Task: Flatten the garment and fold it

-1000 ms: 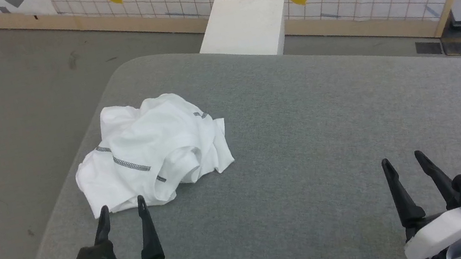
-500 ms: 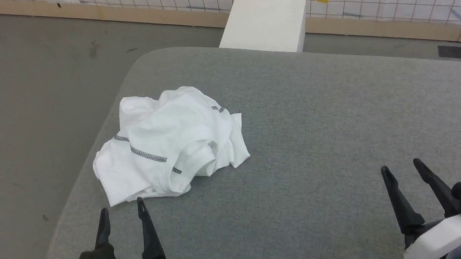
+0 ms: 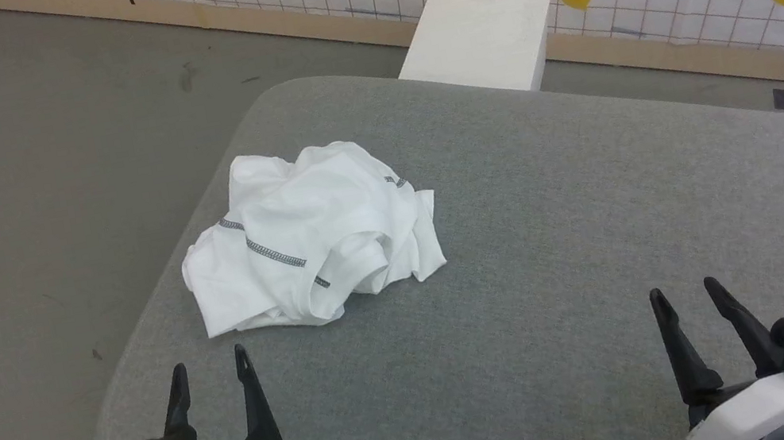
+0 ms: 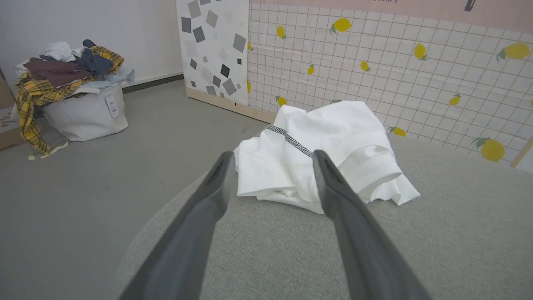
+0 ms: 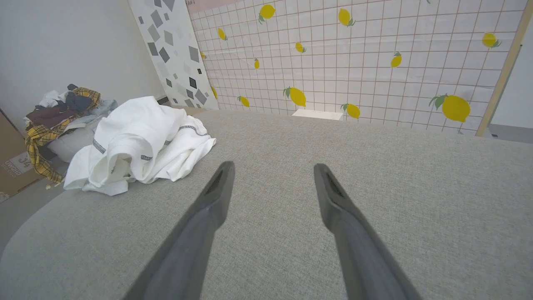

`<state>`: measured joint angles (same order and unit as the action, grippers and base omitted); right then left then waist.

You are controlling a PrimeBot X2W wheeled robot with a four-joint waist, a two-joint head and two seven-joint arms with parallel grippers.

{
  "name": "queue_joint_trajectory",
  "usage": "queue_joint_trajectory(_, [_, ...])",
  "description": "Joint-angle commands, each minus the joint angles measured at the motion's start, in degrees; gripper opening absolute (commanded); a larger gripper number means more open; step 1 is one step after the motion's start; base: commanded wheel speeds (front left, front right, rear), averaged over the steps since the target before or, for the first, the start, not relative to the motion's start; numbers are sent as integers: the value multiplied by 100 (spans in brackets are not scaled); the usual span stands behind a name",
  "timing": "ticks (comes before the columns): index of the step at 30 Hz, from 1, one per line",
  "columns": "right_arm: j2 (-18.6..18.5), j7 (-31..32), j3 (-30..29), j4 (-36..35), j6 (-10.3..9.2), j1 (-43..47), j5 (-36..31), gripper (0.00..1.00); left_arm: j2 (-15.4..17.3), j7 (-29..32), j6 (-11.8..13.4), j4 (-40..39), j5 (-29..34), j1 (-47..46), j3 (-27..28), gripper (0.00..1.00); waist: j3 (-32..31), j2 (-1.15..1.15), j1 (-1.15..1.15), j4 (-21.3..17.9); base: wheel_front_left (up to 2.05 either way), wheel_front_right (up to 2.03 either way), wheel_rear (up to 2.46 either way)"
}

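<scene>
Here the shirt point(image 3: 313, 254), thin white cloth with dark zigzag seams, lies crumpled in a soft heap on the grey, felt-like table point(image 3: 565, 238), near its rounded left corner. The left gripper point(image 3: 208, 357) is just before it, not touching, its fingers spread and empty. The right gripper point(image 3: 681, 287), also spread and empty, is well apart.
</scene>
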<state>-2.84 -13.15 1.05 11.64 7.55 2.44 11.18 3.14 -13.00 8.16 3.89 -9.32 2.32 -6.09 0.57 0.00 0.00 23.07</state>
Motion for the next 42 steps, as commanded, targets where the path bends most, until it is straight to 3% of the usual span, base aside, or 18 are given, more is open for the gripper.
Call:
queue_joint_trajectory(1, [-3,-59,-21,31,-6,75,21,100,-24,-74,40,21,-75,70,-18,100,13,0,0,37,0,0,0])
queue_joint_trajectory(25, [-4,47,-80,-356,-6,165,-351,100,-26,-200,142,30,-72,65,-9,100,11,0,0,141,0,0,0])
queue_joint_trajectory(31, [-4,107,-37,-402,-6,75,-369,100,23,-176,-57,299,-176,-153,8,100,64,0,0,-3,0,0,0])
queue_joint_trajectory(36, [-4,184,-36,-506,-6,-61,-442,100,279,296,-385,581,-447,-980,119,100,233,0,0,-272,0,0,0])
queue_joint_trajectory(42, [-4,362,-117,-795,-6,-355,-620,100,655,1825,-759,1161,-1187,-2470,452,100,833,0,0,-811,0,0,0])
